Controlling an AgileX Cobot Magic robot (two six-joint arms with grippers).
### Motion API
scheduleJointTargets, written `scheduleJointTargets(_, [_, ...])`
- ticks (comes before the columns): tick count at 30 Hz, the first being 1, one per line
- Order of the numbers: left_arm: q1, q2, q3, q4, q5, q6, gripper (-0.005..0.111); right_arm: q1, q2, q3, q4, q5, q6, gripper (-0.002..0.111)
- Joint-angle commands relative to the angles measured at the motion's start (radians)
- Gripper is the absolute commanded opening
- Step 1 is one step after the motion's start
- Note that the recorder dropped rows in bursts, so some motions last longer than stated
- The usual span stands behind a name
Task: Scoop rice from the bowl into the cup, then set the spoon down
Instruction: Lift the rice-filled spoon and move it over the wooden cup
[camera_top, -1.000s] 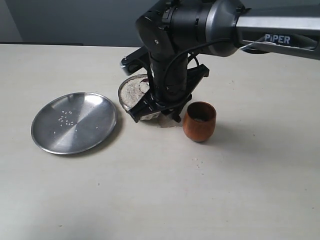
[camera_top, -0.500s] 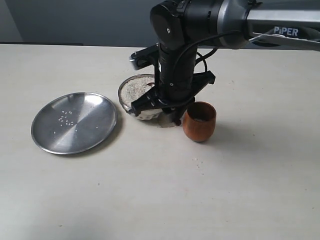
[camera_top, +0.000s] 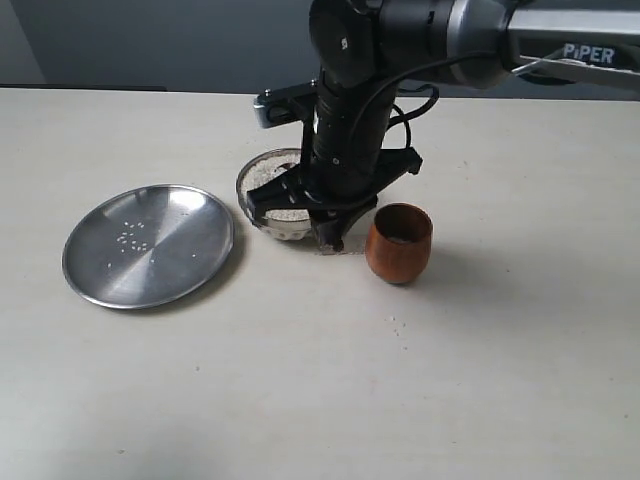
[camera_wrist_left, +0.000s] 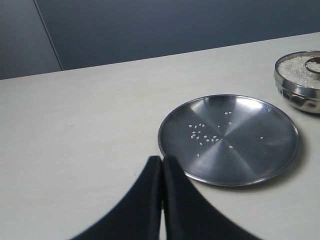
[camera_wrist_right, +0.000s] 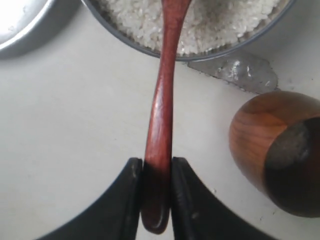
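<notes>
While the spoon (camera_wrist_right: 161, 125) has its handle end pinched between the two fingers of the right gripper (camera_wrist_right: 157, 166), the shaft runs straight out from the fingertips, crosses the rim of the bowl (camera_wrist_right: 240, 46) and reaches over the rice (camera_wrist_right: 215, 25). The spoon head is cut off by the frame edge in the right wrist view. The cup (camera_top: 398, 242) stands upright just beside the bowl and apart from the spoon, on the right in the exterior view. In that view the right arm hangs over the bowl and hides most of it. The plate (camera_top: 150, 245) lies left of the bowl with a few loose grains (camera_wrist_left: 205, 135) on it. The left gripper (camera_wrist_left: 162, 167) has its fingers pressed together with nothing between them, over the table (camera_top: 450, 380) near the plate.
</notes>
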Motion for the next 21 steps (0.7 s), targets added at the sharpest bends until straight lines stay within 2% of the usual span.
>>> scheduleJointTargets(1, [0.001, -0.004, 0.003, 0.005, -0.002, -0.001, 0.000, -0.031, -0.050, -0.008, 0.022, 0.001, -0.029, -0.001])
scheduleJointTargets(6, [0.001, -0.004, 0.003, 0.005, -0.002, -0.001, 0.000, -0.054, -0.109, 0.025, 0.022, 0.030, -0.074, -0.001])
scheduleJointTargets(21, [0.001, -0.004, 0.003, 0.005, -0.002, -0.001, 0.000, -0.200, -0.426, 0.403, 0.017, -0.062, -0.178, -0.001])
